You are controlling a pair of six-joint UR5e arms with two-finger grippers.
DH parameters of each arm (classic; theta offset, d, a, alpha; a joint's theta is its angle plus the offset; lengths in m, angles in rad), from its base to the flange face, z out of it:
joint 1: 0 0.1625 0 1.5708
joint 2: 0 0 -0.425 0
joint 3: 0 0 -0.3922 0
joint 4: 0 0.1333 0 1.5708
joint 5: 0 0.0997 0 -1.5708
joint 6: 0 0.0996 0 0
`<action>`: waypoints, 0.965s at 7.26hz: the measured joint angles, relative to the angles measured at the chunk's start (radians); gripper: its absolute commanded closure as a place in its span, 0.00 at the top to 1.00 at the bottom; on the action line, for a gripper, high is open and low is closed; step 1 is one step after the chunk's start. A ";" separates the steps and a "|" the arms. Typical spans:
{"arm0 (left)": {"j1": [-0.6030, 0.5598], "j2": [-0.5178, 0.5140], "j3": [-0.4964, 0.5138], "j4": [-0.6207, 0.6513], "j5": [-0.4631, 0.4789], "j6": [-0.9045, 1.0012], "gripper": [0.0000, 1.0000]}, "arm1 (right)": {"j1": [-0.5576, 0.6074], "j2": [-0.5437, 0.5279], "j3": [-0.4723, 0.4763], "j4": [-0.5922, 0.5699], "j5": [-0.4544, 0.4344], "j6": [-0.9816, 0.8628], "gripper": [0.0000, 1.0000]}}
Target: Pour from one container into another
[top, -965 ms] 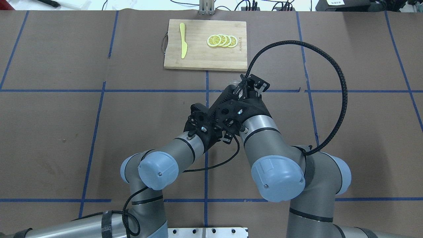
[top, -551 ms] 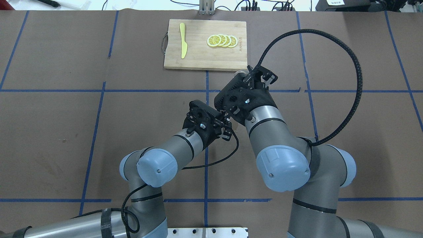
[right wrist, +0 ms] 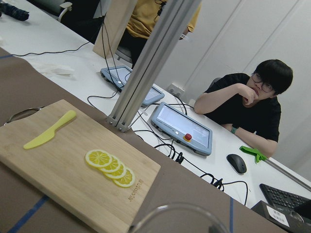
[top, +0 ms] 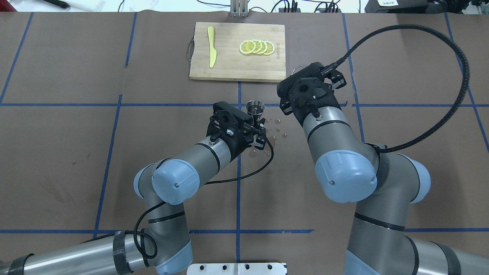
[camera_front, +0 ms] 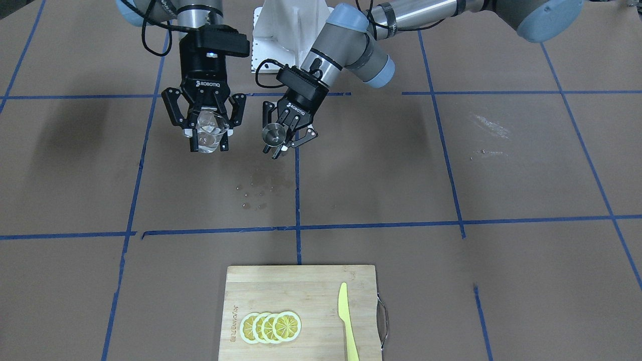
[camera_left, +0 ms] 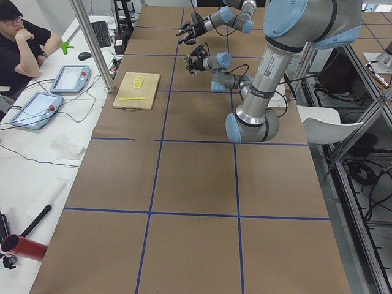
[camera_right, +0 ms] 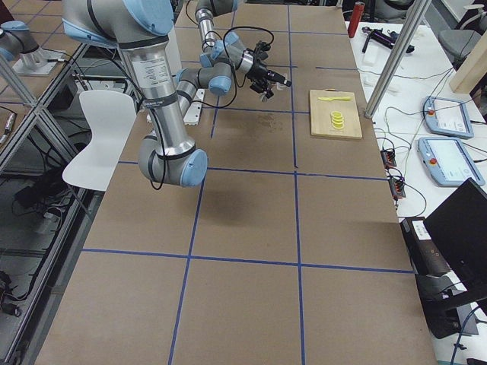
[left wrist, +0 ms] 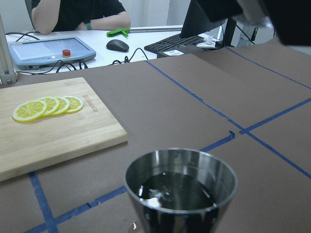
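Observation:
My right gripper (camera_front: 208, 143) is shut on the small clear glass (camera_front: 209, 131) and holds it above the table; in the right wrist view only the glass rim (right wrist: 177, 217) shows at the bottom edge. Beside it and apart, my left gripper (camera_front: 287, 142) is shut on the steel jigger (camera_front: 274, 134), which stands upright with its open cone on top (top: 255, 106). The left wrist view shows dark liquid inside the jigger (left wrist: 181, 187). From overhead, the right wrist hides the glass almost entirely.
Wet drops (camera_front: 256, 193) dot the brown paper below the two grippers. A bamboo cutting board (top: 229, 65) lies at the far middle with lemon slices (top: 256, 47) and a yellow knife (top: 211, 46). Operators sit beyond the far edge.
The two grippers were pressed close together; the right arm has swung away to the right and farther out. The jigger now shows clear of the right wrist, and drops show on the paper.

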 measured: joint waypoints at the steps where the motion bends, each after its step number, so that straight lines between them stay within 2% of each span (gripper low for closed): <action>1: -0.012 0.014 -0.020 -0.001 0.000 -0.023 0.00 | 0.014 -0.040 0.022 0.000 0.005 0.098 0.00; 2: -0.028 0.054 -0.061 -0.001 0.002 -0.042 0.00 | 0.025 -0.087 0.051 0.010 0.014 0.182 0.00; 3: -0.044 0.109 -0.110 -0.001 0.006 -0.069 0.00 | 0.037 -0.142 0.068 0.069 0.031 0.240 0.00; 5: -0.067 0.216 -0.185 0.001 0.053 -0.134 0.00 | 0.088 -0.286 0.042 0.321 0.104 0.277 0.00; 7: -0.078 0.341 -0.263 0.002 0.128 -0.159 0.00 | 0.135 -0.412 -0.038 0.579 0.172 0.280 0.00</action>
